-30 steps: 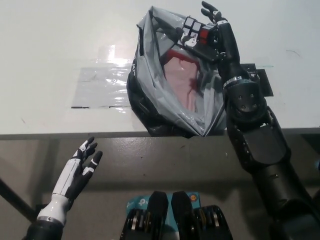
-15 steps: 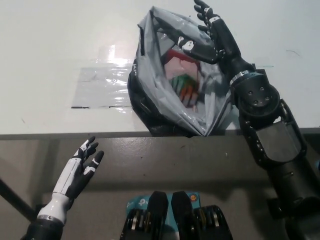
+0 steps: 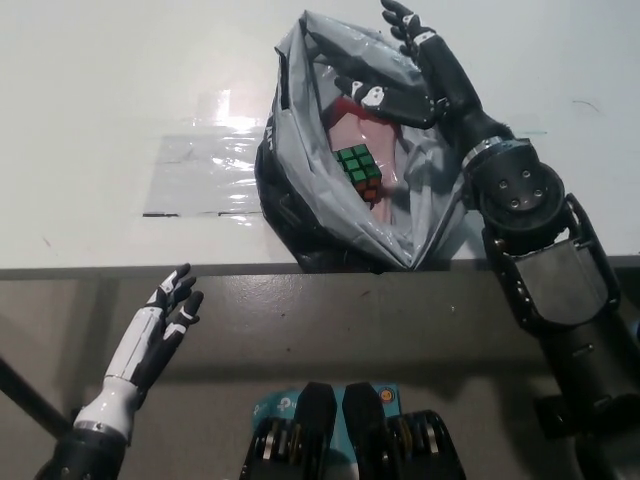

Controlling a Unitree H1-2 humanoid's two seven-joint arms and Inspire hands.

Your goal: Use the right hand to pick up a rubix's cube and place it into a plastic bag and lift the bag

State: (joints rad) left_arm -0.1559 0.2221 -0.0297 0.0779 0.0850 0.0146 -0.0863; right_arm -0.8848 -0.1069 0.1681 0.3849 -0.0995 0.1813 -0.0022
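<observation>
One white table w/ clear tape patch, cube in grey bag, right hand open, empty, left hand open below edge

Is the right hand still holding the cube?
No, the Rubik's cube lies inside the open grey plastic bag, while the right hand sits at the bag's upper rim with nothing in its fingers.

Right hand outstretched, empty; left hand low, fingers apart.
</observation>
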